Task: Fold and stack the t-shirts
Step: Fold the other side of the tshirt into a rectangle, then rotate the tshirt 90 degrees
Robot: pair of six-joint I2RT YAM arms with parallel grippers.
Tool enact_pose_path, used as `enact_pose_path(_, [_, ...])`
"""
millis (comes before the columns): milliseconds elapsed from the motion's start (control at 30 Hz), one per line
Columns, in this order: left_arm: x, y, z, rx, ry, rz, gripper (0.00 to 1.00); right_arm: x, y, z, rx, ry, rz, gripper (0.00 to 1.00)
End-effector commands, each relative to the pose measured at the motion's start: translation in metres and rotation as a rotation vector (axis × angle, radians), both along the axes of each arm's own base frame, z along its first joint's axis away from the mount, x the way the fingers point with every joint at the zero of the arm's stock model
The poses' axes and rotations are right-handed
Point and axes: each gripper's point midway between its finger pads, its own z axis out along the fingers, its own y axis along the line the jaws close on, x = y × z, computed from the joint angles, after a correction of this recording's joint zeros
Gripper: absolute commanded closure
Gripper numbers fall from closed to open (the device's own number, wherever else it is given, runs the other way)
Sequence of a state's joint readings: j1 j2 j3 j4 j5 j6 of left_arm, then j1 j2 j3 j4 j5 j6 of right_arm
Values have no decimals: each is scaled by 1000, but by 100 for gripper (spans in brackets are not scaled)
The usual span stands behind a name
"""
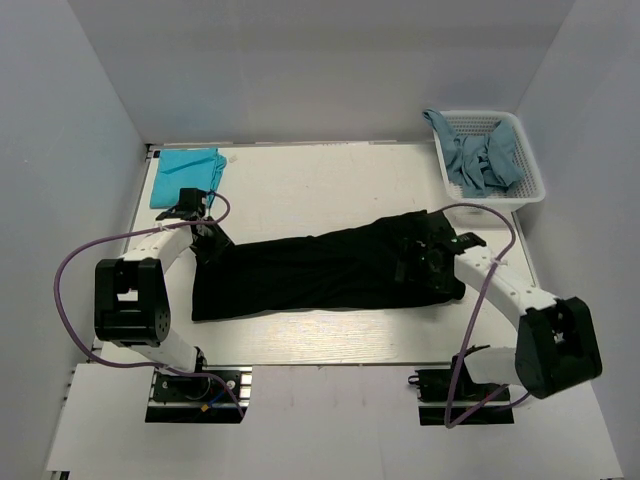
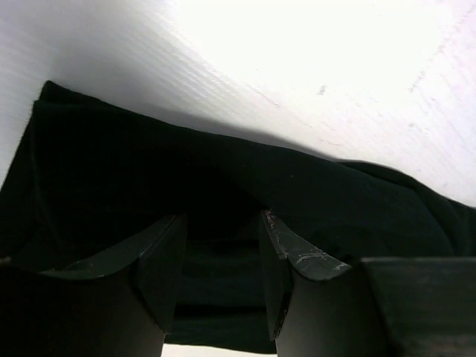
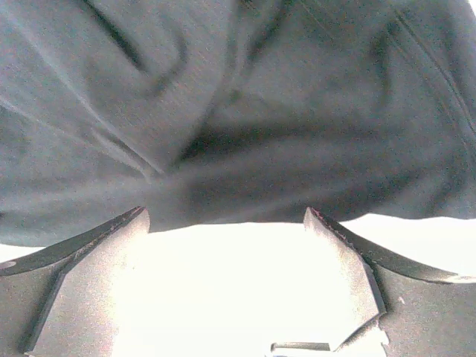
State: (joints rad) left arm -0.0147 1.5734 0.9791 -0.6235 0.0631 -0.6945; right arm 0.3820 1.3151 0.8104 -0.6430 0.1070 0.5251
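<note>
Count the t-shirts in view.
3 at least: a large black cloth t-shirt spread across mid-table; a folded teal t-shirt at the far-left corner; greyish-blue cloth bunched in the white plastic mesh basket, far right, which may hide more than one shirt.

**Materials and finishes on the surface**

We note a black t-shirt (image 1: 320,270) of soft matt knit cloth, fine-grained; a teal t-shirt (image 1: 188,177) and greyish-blue t-shirts (image 1: 475,165) of similar dull cloth. The basket (image 1: 497,203) is white plastic mesh. The surface (image 1: 330,190) is white, matt, lightly speckled. The left gripper (image 2: 222,230) has matt black jaws, one scuffed pale.
</note>
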Motion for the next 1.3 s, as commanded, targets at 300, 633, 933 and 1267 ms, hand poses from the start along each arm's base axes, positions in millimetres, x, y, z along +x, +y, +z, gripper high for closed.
enact_pose_path(300, [17,-11,43,5,-132,-122,45,66,29,72,88,-242,63,10])
enact_pose_path(633, [-60,-18,-25,32,72,-158,42,99,50,0,74,-97,70,10])
enact_pose_path(933, [-141,-36,-49,-3,278,-93,49,92,56,-59,65,69,49,10])
enact_pose_path(1267, [-224,-117,-11,-346,416,-331,57,246,148,-61,191,-130,310,10])
